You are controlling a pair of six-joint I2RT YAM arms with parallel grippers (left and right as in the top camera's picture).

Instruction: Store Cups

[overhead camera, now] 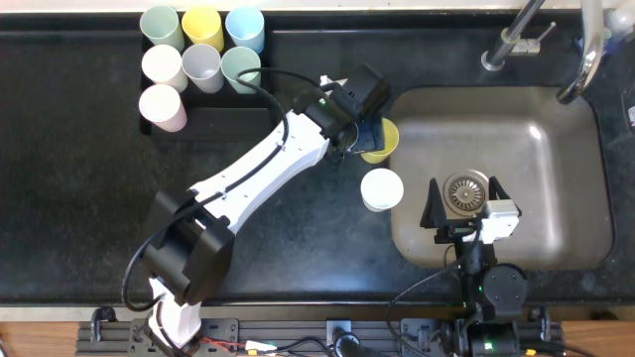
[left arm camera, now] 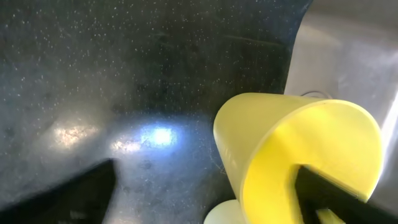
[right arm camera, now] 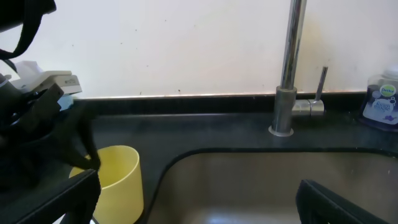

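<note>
Status on Store Cups: mostly done by the look of it.

- Seven cups (overhead camera: 201, 64) are grouped at the back left of the countertop (overhead camera: 79, 198), on what looks like a black tray (overhead camera: 147, 126). There are two full rows of three, plus a pink cup (overhead camera: 162, 106) alone in the front row. I can't tell if the tray has fixed slots.
- Two cups are left out, both at the left rim of the sink (overhead camera: 556, 248): a yellow cup (overhead camera: 381, 141) and a white cup (overhead camera: 382, 188) just beside it, nearer the arm bases.
- Left gripper (overhead camera: 362, 134) is at the yellow cup. In the left wrist view one finger sits inside the cup mouth and the other is outside, well clear of the wall. So the jaws are wide apart, straddling the rim and not clamped on anything. The right wrist view shows the yellow cup (right arm camera: 118, 177) upright on the counter edge.
- Right gripper (overhead camera: 461, 203) hangs over the sink basin by the drain (overhead camera: 466, 190). Jaws are spread and hold nothing. The faucet (right arm camera: 287, 74) is beyond it at the back of the sink.

My read: the current step is the grasp on the yellow cup, with the pinch on its wall not yet made. What's left is to close, lift and carry it to the group, then do the same for the white cup.

Risk: the white cup is close to the yellow one and right at the basin edge, so a sloppy lift could knock it in.
</note>
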